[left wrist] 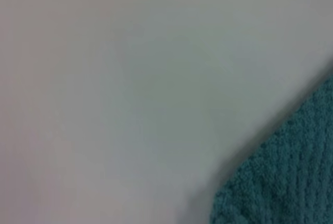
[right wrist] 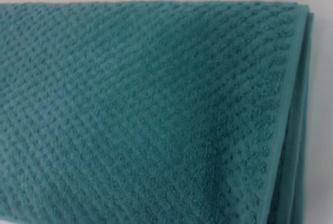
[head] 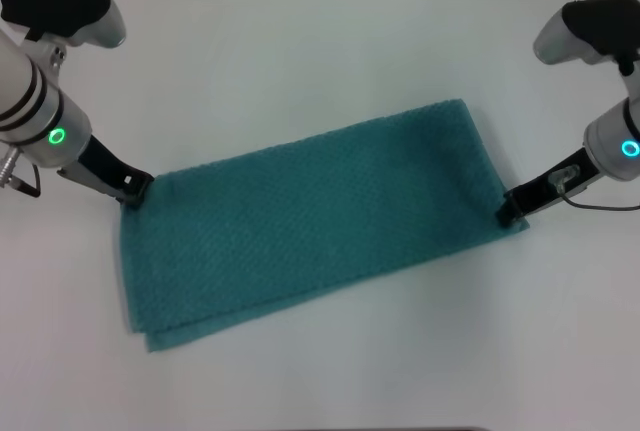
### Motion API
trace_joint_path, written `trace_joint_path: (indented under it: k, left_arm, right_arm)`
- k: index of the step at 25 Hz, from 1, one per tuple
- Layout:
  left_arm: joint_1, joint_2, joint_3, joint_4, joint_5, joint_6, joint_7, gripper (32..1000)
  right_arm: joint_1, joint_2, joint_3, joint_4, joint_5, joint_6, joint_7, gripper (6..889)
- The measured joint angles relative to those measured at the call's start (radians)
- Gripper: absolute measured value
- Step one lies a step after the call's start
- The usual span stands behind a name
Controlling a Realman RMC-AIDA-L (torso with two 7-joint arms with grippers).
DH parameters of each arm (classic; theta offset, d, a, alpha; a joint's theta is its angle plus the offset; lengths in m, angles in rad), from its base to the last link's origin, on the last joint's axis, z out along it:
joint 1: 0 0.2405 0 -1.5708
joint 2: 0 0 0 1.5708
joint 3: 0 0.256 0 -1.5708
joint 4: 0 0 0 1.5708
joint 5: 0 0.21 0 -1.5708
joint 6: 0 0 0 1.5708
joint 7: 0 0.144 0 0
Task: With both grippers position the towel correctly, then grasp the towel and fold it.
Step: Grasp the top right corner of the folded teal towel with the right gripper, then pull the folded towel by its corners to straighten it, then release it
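The doubled teal towel (head: 310, 216) lies askew on the white surface (head: 300, 51), left pincer (head: 133, 189) and right pincer (head: 510, 213) at opposite corners, grip impossible to tell; catching one layer could leave it skewed.

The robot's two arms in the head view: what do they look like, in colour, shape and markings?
Both arms are white-and-grey cylinders with black caps on the upper joints. Each carries a glowing green ring light near the wrist. The left gripper and right gripper are slim and black. A thin dark cable loops beside the left wrist, and another trails from the right wrist.
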Motion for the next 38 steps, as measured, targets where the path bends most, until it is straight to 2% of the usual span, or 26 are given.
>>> trace_joint_path:
  k: [20,30,38]
  left_arm:
    - [-0.035,-0.0023,-0.002,0.029,-0.003,0.010,0.007,75]
    - [-0.040,-0.0038,-0.002,0.029,-0.009,0.011,0.011,79]
    - [-0.061,-0.0061,-0.002,0.029,-0.013,0.011,0.013,83]
  right_arm:
    - [-0.009,0.002,0.006,-0.004,0.006,0.080,-0.042,40]
    - [-0.009,0.003,0.003,-0.006,0.005,0.116,-0.055,41]
    - [-0.018,0.003,0.002,-0.012,0.003,0.162,-0.081,41]
